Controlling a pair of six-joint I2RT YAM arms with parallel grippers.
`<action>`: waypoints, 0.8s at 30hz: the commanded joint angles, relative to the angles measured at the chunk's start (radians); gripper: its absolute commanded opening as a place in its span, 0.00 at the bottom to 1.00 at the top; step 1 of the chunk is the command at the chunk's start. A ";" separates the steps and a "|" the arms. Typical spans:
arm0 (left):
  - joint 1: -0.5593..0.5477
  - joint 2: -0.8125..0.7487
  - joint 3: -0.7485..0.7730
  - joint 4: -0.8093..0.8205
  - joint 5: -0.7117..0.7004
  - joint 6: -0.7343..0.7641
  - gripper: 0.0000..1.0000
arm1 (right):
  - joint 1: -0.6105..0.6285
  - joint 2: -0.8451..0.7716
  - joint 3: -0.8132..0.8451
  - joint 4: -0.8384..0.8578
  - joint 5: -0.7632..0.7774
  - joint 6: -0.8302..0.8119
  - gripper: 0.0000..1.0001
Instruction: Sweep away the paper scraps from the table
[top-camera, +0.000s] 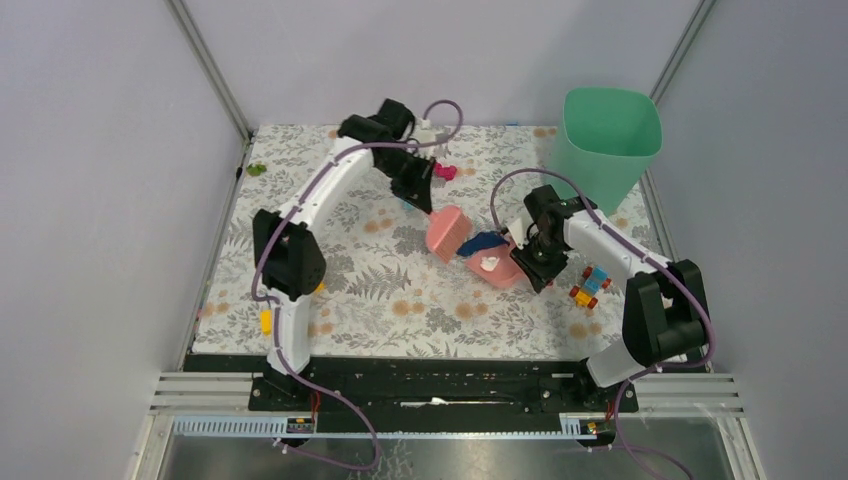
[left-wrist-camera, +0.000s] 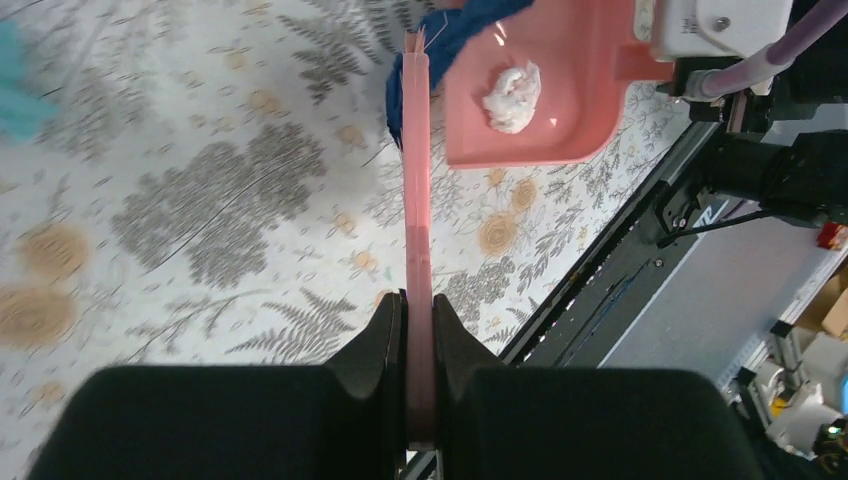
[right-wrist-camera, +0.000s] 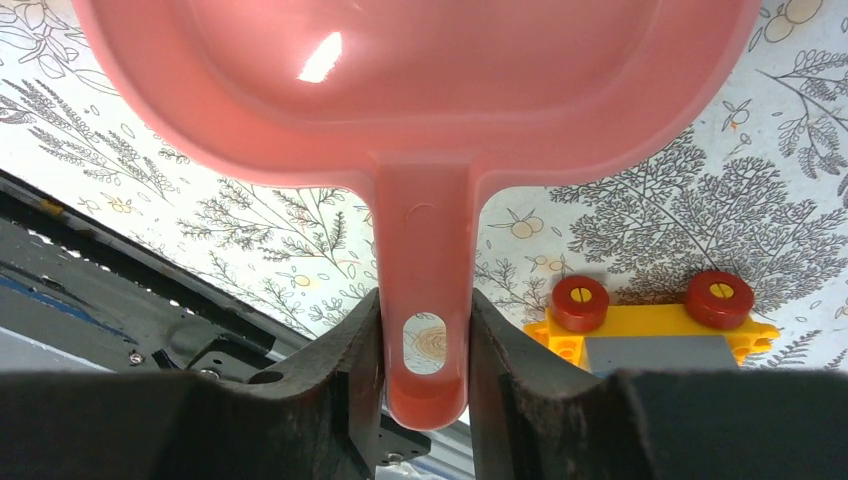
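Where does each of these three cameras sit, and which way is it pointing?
Top: above and behind the arms, looking down on the table; both arms show.
Left wrist: on the left arm, looking along its fingers at the pink brush they pinch, dustpan beyond.
Right wrist: on the right arm, looking along its fingers at the dustpan handle they clamp.
All three show the dustpan.

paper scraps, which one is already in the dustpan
The white wad: it alone lies fully inside the pink dustpan. The dark blue scrap is only at the pan's open edge, and the magenta one lies apart on the table.
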 joint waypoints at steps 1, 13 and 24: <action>0.081 -0.145 0.001 -0.062 0.131 0.059 0.00 | 0.006 -0.070 -0.069 0.063 -0.048 0.032 0.00; 0.080 -0.028 0.238 -0.020 -0.514 0.336 0.00 | 0.006 -0.010 0.036 -0.071 0.005 0.053 0.00; 0.065 0.133 0.220 0.155 -0.799 0.527 0.00 | 0.007 0.089 0.084 -0.061 0.056 0.096 0.00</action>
